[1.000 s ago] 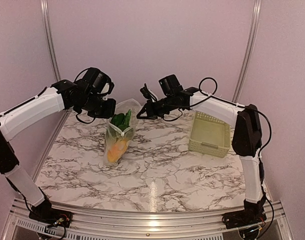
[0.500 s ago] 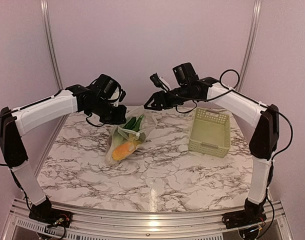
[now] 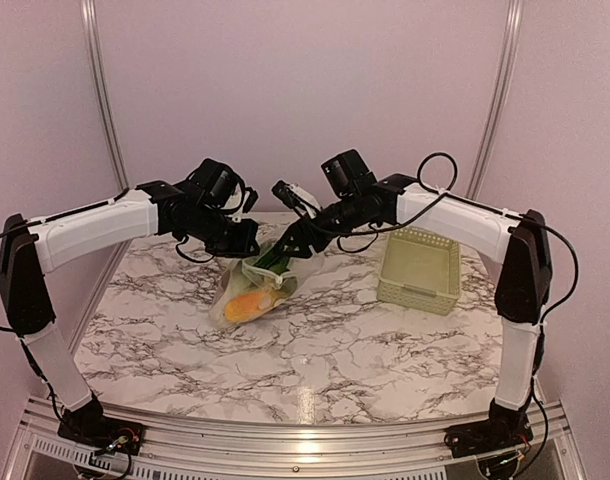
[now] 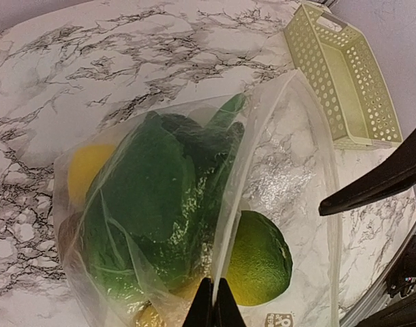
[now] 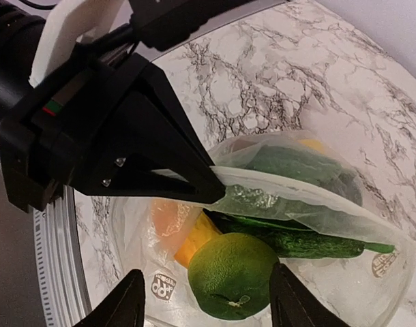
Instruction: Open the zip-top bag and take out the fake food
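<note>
The zip-top bag (image 3: 270, 285) lies tilted on the marble table, its mouth open toward the right arm. My left gripper (image 3: 247, 243) is shut on the bag's upper rim (image 4: 225, 225); in the left wrist view its jaws (image 4: 213, 303) pinch the film. Fake food shows inside the bag: a green lime (image 5: 232, 276), an orange piece (image 5: 194, 238), a long dark green vegetable (image 5: 296, 238) and a leafy green one (image 4: 153, 197). My right gripper (image 5: 206, 306) is open at the bag's mouth, with a finger on either side of the lime and holding nothing.
A pale green slotted basket (image 3: 420, 268) stands at the right of the table, also seen in the left wrist view (image 4: 344, 75). Pale walls and metal frame posts close in the back and sides.
The bag went from hanging upright to lying tilted with its mouth spread. My right gripper opened, rose away, then came down to the bag's mouth. The left arm shifted right, still holding the rim.
</note>
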You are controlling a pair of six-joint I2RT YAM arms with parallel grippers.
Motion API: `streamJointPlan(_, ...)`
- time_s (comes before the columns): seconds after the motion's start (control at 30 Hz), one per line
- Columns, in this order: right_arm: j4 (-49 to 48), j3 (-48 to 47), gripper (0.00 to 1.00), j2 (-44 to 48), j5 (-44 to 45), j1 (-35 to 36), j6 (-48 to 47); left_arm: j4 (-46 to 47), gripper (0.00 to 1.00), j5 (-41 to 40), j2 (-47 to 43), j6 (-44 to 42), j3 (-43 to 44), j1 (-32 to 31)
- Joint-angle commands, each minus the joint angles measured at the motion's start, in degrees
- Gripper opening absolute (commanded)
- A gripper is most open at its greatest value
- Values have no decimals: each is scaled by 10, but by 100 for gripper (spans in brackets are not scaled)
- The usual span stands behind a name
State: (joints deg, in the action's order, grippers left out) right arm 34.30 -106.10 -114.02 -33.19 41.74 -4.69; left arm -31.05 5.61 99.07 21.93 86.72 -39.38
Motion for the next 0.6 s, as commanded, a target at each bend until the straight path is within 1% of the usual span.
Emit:
streamJointPlan(0.0,-22,33,60,2,13,9,-25,21,0,7,-18,5,-18,-2)
streamJointPlan(0.17,-55,84,63,11,21,17,-19,21,0,5,-16,1,-18,-2)
streamJointPlan(0.3,-63,74,63,-11,48,17,12,23,0,5,-15,-3,-18,-2)
streamJointPlan(0.4,-60,57,64,-30,49,19,31,24,0,5,-14,-6,-19,-1)
streamJointPlan(0.47,-56,53,67,-37,42,22,33,24,0,3,-13,-9,-19,-2)
streamJointPlan(0.53,-48,50,74,-46,37,23,35,24,0,1,-12,-12,-19,-2)
streamJointPlan(0.57,-42,48,76,-50,38,23,35,25,0,0,-11,-13,-18,-2)
